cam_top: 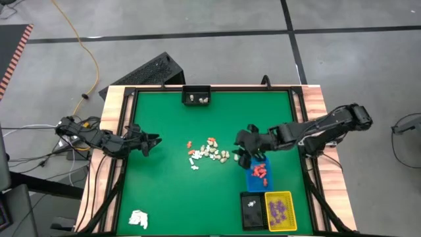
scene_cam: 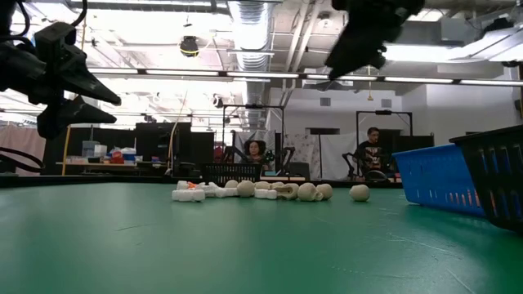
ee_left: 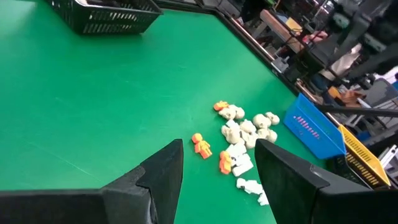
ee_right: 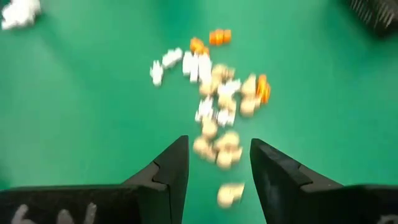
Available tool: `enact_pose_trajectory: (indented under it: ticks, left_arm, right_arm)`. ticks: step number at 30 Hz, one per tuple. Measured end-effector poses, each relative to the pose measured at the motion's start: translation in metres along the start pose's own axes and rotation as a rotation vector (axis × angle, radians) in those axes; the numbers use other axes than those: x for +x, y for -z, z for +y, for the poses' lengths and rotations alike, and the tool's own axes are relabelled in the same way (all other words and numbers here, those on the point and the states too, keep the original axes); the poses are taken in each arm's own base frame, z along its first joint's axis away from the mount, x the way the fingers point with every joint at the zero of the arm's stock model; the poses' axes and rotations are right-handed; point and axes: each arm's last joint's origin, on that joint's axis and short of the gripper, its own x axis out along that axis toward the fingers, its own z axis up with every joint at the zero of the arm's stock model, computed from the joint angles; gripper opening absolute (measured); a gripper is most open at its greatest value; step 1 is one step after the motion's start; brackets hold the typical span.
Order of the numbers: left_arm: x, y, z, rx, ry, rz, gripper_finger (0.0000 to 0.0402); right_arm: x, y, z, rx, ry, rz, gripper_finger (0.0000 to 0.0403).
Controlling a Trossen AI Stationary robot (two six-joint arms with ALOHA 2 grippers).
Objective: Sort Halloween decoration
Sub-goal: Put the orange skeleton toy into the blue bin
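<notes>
Two dark arms reach over a green bench [cam_top: 164, 197] with a wooden rim, largest thing in sight. The left arm waits at the bench's left side, its left gripper [cam_top: 152, 141] raised clear of the surface with the jaws apart and nothing between them; the left wrist view shows the pile well ahead of its fingers [ee_left: 163, 177]. The right arm comes in from the right, and the right gripper [cam_top: 242, 146] hangs above the right end of the pile, just beside the blue tray, jaws apart and empty; in the right wrist view cream pieces lie below the gap between its fingers [ee_right: 171, 171].

Four small trays come next. A black basket [cam_top: 196, 96] sits at the far edge with a few pale pieces inside. A blue tray [cam_top: 258, 175] near the right gripper holds orange-red pieces. Closer to the near edge, a black tray [cam_top: 250, 210] with a white piece stands touching a yellow tray [cam_top: 279, 210] filled with purple pieces.

A white paper-like wad [cam_top: 138, 218] lies alone at the near left corner.

Smallest is the Halloween decoration [cam_top: 209, 151]: a loose pile of tiny cream, white and orange figurine pieces at mid-bench, between the two grippers.
</notes>
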Motion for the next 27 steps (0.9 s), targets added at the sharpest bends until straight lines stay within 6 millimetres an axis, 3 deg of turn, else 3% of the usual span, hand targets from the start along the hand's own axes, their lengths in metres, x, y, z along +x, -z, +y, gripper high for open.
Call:
enact_pose_trajectory:
  ticks: [9,18,27]
  left_arm:
    - [0.0,0.001,-0.001,-0.014,0.022,0.025,0.0189]
    - [0.0,0.0,-0.001,-0.017,0.016,0.017,0.0189]
    - [0.0,0.001,-0.001,-0.019,0.017,0.018,0.0189]
  right_arm:
    - [0.015,-0.014,-0.004,-0.082,-0.006,-0.1,0.0168]
    - [0.082,-0.008,0.004,-0.196,-0.039,-0.087,0.0168]
    - [0.137,-0.022,-0.004,-0.267,-0.047,-0.219,0.0169]
